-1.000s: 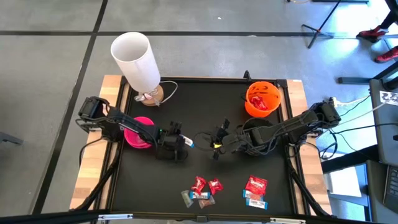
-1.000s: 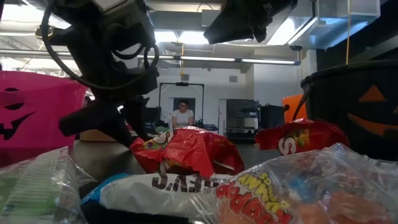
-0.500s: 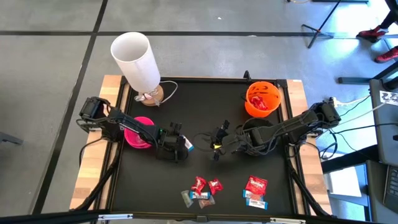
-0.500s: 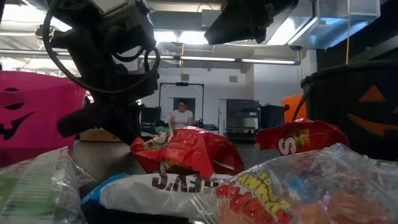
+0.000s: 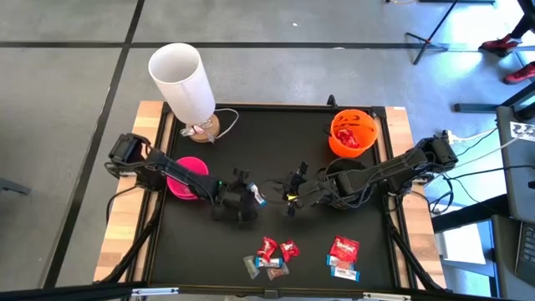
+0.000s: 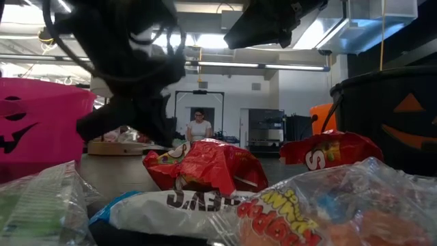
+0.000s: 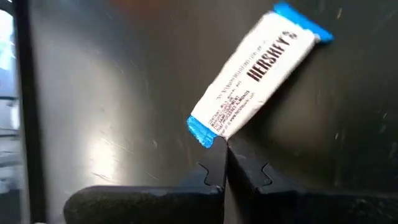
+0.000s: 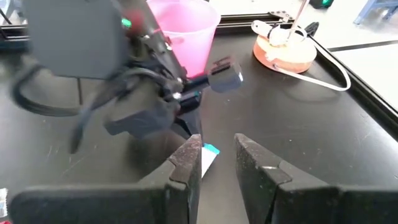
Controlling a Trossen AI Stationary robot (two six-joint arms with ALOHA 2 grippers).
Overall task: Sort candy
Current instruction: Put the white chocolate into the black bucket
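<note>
The left tool (image 7: pixel 225 163) is clenched on one corner of a blue-and-white candy bar (image 7: pixel 256 70) held above the dark worktop (image 5: pixel 192 242) just beside the pink bowl (image 5: pixel 189 177). The right tool (image 8: pixel 216 163), slightly parted and empty, partly hides that bar in its own wrist view

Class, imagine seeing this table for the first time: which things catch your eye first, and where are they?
A tall white cylinder stands at the table's far left edge. The pink bowl sits left and the orange bowl far right. In mid-table, the left gripper pinches a blue-and-white Hershey's bar by its end.
</note>
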